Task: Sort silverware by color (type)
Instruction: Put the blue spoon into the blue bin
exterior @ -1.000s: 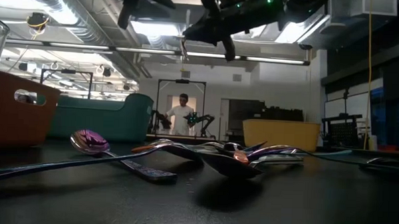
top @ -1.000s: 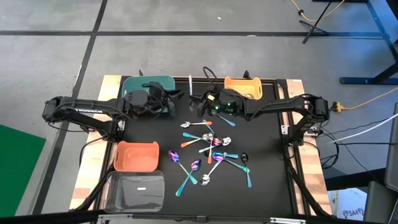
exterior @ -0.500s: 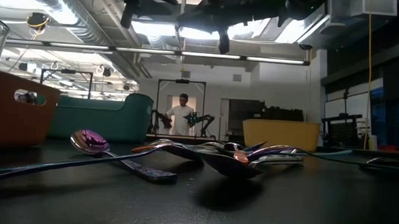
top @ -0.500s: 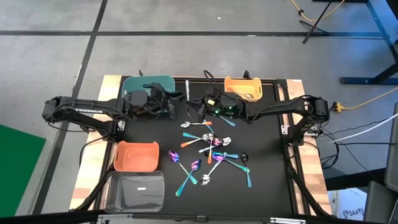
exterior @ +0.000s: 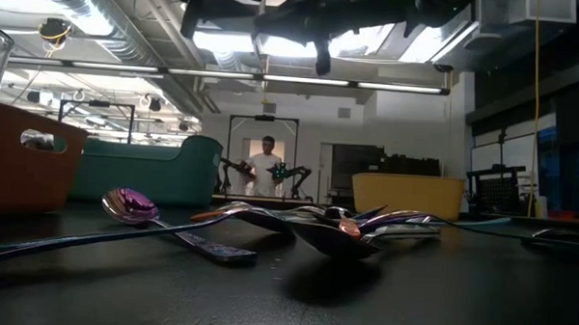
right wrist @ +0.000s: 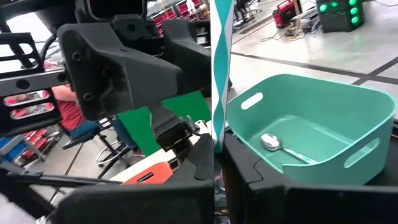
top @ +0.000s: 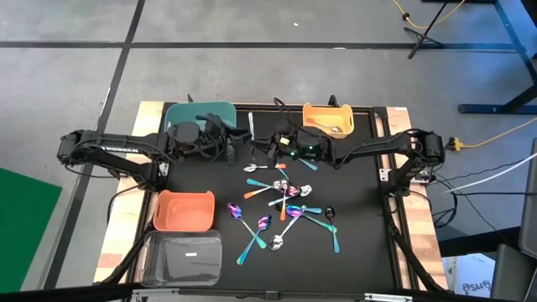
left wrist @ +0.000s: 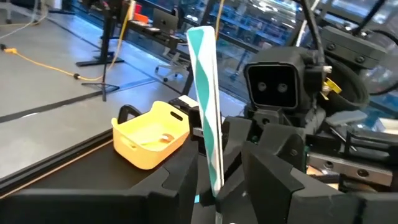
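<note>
Sorting barely begun: most spoons (top: 285,201) lie in a loose pile mid worktop (top: 352,260). One silver spoon (right wrist: 283,147) sits in the teal bin (right wrist: 323,124), something pale in the yellow bin (left wrist: 149,140). A teal spoon (left wrist: 207,112) stands between both pincers near the teal bin: right pincer (right wrist: 217,149) clenched on it, left pincer (left wrist: 214,180) partly spread around it. Orange bin (top: 183,210) looks empty; clear bin's (top: 180,256) contents and exact spoon count are hard to make out.

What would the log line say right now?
right hand: shut on teal spoon | left hand: open around its handle | other spoons: on table
</note>
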Motion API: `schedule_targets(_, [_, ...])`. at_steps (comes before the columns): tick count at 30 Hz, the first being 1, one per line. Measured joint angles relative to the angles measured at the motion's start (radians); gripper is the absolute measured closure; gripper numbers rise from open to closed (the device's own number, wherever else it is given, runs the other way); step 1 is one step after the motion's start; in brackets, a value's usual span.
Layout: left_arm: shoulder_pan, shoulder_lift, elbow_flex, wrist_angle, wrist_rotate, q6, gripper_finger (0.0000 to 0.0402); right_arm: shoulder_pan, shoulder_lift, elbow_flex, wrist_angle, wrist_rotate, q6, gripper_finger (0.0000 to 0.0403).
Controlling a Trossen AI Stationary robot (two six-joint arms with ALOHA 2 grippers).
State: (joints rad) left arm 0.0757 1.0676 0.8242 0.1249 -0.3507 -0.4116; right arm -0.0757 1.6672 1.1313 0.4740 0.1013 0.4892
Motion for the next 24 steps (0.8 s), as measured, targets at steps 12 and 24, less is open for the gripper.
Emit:
schedule_targets(12, [-0.001,0.0,0.0,0.0,0.023,0.004,0.0283,0.03,0.0,0.0,0.002,-0.047,-0.03,0.0402])
schedule_targets(24, [0.0,0.0,0.0,0.0,0.133,0.108,0.0289,0.031,0.0,0.0,0.001,-0.111,-0.051,0.0402])
